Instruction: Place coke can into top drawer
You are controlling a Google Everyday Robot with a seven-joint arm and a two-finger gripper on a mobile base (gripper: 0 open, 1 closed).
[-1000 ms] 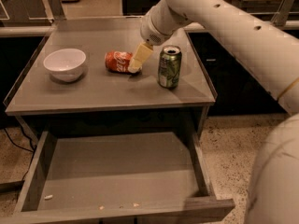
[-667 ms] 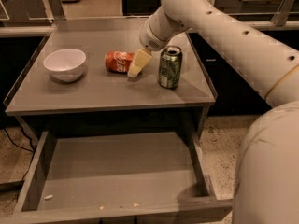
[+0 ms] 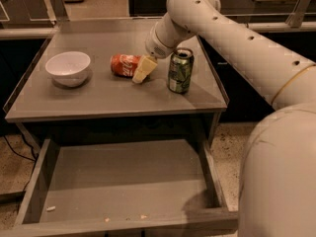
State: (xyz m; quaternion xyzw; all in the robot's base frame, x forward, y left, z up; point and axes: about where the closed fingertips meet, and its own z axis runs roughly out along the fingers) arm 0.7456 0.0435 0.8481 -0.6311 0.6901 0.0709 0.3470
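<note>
The coke can (image 3: 124, 64) lies on its side on the grey table top (image 3: 108, 97), left of centre. My gripper (image 3: 143, 69) is down at the can's right end, touching or almost touching it, its cream tip in front of the can. The arm reaches in from the upper right. The top drawer (image 3: 123, 181) is pulled open below the table's front edge, a wide grey tray with only a few crumbs in it.
A green can with a silver top (image 3: 180, 70) stands upright just right of my gripper. A white bowl (image 3: 68, 68) sits at the table's left. My arm's large white body fills the lower right. Dark counters stand behind the table.
My gripper has dropped slightly toward the table at the coke can's right end, and the arm has swung closer to the camera. The can, bowl and drawer have not moved.
</note>
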